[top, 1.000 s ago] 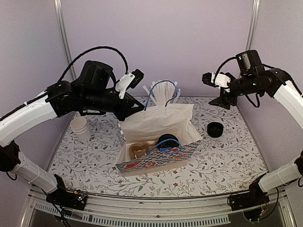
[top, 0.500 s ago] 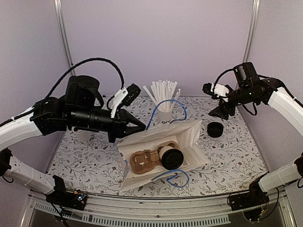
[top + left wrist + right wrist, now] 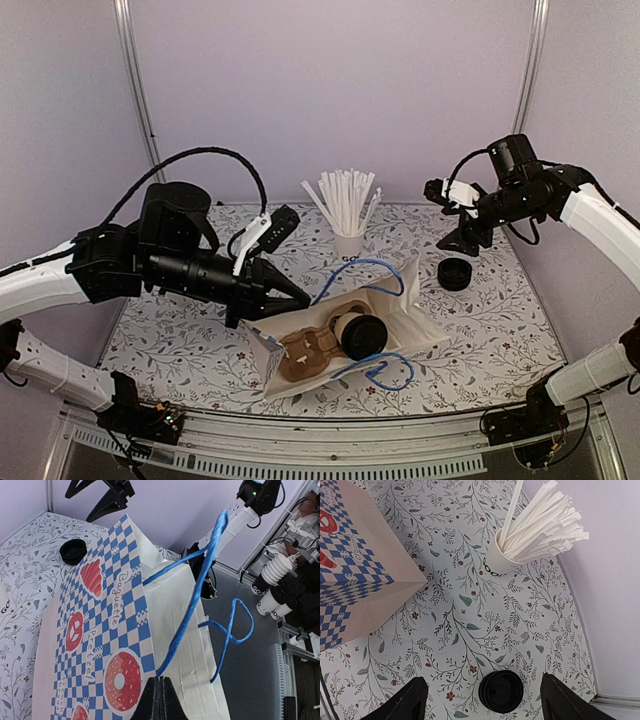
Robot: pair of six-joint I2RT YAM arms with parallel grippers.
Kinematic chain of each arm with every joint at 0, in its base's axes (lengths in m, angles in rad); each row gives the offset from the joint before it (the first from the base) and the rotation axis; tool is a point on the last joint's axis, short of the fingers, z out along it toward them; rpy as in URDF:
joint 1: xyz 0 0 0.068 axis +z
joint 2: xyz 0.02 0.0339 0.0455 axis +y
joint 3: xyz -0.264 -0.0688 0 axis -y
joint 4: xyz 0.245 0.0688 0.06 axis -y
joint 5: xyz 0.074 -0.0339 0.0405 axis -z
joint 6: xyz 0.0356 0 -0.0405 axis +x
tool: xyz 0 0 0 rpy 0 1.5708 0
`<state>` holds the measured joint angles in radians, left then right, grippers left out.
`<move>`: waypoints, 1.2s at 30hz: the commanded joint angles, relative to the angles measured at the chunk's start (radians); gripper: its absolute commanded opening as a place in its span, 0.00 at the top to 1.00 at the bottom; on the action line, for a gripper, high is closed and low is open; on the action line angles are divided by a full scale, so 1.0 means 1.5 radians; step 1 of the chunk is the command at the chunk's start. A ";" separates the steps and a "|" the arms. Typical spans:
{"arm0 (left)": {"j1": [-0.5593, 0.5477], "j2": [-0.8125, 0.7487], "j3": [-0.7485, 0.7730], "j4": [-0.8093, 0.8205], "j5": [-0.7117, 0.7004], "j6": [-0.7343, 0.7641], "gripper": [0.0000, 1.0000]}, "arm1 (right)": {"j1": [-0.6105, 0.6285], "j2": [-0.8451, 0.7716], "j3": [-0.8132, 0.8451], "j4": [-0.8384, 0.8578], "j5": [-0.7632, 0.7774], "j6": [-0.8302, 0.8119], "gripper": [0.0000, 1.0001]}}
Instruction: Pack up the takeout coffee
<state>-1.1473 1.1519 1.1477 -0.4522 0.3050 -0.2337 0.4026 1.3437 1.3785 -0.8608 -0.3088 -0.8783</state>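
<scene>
One bag (image 3: 125,645) pinched in left jaws, right jaws spread wide

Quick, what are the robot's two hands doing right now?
Left gripper: shut on the paper bag edge.
Right gripper: open, holding nothing.

You're working in a robot lab's test booth. Plain lilac walls (image 3: 330,80) and metal posts (image 3: 135,90) box in a floral-covered table (image 3: 180,330). The left arm (image 3: 55,275) and right arm (image 3: 600,212) are mounted on a rail (image 3: 330,442) at its near edge. Beyond the booth, your left wrist view shows grey floor (image 3: 250,680), loose cables (image 3: 299,526) and spare cup stacks (image 3: 272,577).
</scene>
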 commanded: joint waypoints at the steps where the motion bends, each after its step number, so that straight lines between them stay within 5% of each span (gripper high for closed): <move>1: -0.011 -0.007 0.003 0.020 -0.016 0.010 0.98 | -0.004 0.002 0.011 -0.007 -0.014 0.000 0.19; 8: 0.005 -0.008 0.026 -0.033 -0.170 0.045 0.97 | -0.003 0.030 0.057 0.008 -0.033 0.055 0.21; 16: 0.090 -0.045 -0.003 0.011 -0.238 0.056 0.57 | -0.004 0.110 0.098 0.109 -0.096 0.182 0.30; 28: 0.153 -0.099 0.042 0.056 -0.370 0.063 0.21 | -0.004 0.153 0.120 0.193 -0.181 0.273 0.39; 36: 0.359 0.075 0.159 0.061 -0.213 0.017 0.21 | -0.005 0.010 -0.021 0.212 -0.095 0.252 0.39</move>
<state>-0.7292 1.1206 1.3071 -0.3775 -0.1368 -0.1650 0.4026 1.4960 1.4292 -0.5632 -0.5163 -0.4877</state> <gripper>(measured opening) 0.803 0.612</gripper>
